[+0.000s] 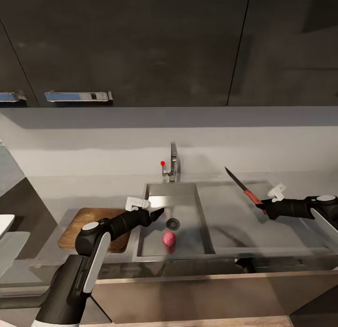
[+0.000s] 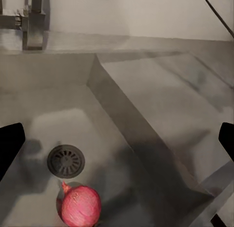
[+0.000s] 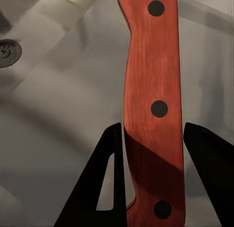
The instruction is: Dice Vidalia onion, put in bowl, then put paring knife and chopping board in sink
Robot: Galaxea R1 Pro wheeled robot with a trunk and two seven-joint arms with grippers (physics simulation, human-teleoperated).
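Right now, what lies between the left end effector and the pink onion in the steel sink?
Only bare basin floor and the round drain, seen in the left wrist view.

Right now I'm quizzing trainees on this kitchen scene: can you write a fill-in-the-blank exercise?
1. The onion lies in the sink beside the round ____.
2. The right gripper is shut on the ____ of the paring knife.
3. The left gripper, open, hovers over the ____.
4. The chopping board rests on the ____.

Missing words: drain; handle; sink; countertop
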